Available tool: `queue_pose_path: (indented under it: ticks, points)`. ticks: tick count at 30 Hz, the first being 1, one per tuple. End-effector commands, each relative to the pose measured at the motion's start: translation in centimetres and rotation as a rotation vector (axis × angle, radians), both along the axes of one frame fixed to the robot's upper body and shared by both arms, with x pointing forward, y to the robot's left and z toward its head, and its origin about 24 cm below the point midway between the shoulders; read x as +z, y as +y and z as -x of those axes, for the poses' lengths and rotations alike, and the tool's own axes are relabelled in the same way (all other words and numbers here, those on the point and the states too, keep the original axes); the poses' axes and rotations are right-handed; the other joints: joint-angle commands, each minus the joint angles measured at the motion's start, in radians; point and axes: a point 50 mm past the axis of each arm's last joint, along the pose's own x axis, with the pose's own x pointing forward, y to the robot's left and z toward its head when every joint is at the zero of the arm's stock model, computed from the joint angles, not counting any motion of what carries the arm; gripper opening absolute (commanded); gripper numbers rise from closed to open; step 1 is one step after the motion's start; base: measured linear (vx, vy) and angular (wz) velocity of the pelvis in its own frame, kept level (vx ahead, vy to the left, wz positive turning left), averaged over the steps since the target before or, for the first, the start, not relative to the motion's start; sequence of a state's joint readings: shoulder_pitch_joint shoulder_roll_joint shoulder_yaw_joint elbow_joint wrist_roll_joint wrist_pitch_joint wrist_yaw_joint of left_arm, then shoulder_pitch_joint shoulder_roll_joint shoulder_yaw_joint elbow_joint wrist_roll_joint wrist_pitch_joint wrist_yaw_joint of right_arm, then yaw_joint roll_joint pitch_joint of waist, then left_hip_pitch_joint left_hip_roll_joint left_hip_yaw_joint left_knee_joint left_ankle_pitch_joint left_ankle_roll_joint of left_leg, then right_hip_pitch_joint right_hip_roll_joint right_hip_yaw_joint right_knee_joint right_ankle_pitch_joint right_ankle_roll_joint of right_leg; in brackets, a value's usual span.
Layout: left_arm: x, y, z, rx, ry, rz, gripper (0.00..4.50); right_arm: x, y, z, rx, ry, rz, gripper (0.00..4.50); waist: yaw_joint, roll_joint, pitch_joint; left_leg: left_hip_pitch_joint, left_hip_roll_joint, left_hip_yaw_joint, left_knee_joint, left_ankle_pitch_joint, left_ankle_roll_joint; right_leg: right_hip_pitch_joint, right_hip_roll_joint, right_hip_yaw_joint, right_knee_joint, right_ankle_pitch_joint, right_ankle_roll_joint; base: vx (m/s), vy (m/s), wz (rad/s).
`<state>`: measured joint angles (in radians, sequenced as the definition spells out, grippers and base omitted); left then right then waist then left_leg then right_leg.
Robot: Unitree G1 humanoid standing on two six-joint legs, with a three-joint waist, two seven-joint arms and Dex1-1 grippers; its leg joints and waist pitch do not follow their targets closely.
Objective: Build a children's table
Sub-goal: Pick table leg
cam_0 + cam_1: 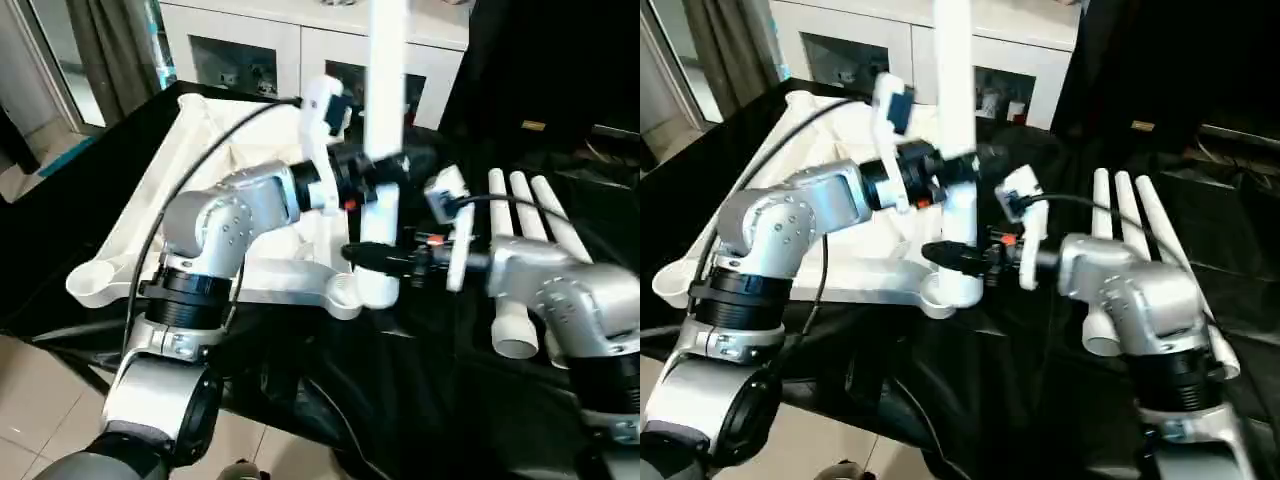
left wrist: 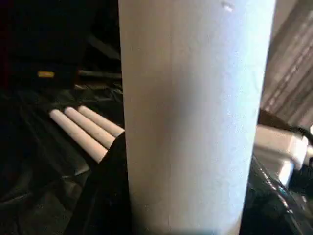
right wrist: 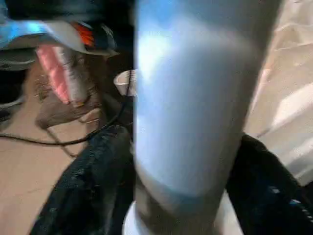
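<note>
We seat a leg (image 1: pixel 384 110) in the tabletop (image 1: pixel 200 150) corner socket (image 1: pixel 350 292); only the left gripper (image 1: pixel 378 172) clamps it, the right gripper (image 1: pixel 372 256) is still open around it. Next: regrip the leg with the right gripper, then let go with the left.

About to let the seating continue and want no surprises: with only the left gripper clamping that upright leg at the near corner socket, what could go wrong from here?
1. The long white tapered tube leg stands tall above the left gripper and right gripper; it could tilt and bind in the round corner socket.
2. That socket sits at the black-draped work table's near edge, so pushing down might tip the white plastic ribbed tabletop.
3. The three spare white legs lie close by the right forearm.
</note>
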<state>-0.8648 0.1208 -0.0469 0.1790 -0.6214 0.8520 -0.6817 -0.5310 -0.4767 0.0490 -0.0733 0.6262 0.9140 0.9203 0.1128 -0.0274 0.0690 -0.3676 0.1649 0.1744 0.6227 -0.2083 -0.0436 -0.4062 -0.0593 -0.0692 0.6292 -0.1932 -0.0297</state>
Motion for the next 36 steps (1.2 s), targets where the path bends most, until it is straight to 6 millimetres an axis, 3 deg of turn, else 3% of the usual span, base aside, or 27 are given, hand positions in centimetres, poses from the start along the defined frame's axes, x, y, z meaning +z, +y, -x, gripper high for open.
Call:
queue_pose_path:
  ticks: [1,15,36]
  points:
    - [0.6,-0.1,0.2,-0.034,-0.028,-0.008,1.87,0.6,-0.3,0.2,0.045,0.006,0.001,3.15,0.003,-0.010,-0.080,0.003,0.059,-0.021,-0.064,-0.005,0.056,0.074,-0.091,0.060,-0.068,-0.092,-0.202,0.000,0.000,0.00]
    - [1.4,-0.6,1.4,-0.151,-0.014,0.073,1.87,-0.5,0.0,0.5,0.085,0.033,0.052,3.15,0.002,-0.017,-0.080,0.002,0.060,-0.019,-0.062,0.006,0.063,0.072,-0.092,0.059,-0.067,-0.099,-0.217,0.000,0.000,0.00]
    - [0.7,-0.1,1.7,-0.167,-0.007,0.036,1.86,-0.1,0.1,0.5,0.095,0.026,0.019,3.15,0.003,-0.013,-0.081,0.002,0.058,-0.020,-0.062,0.011,0.060,0.072,-0.090,0.058,-0.065,-0.089,-0.212,0.000,0.000,0.00]
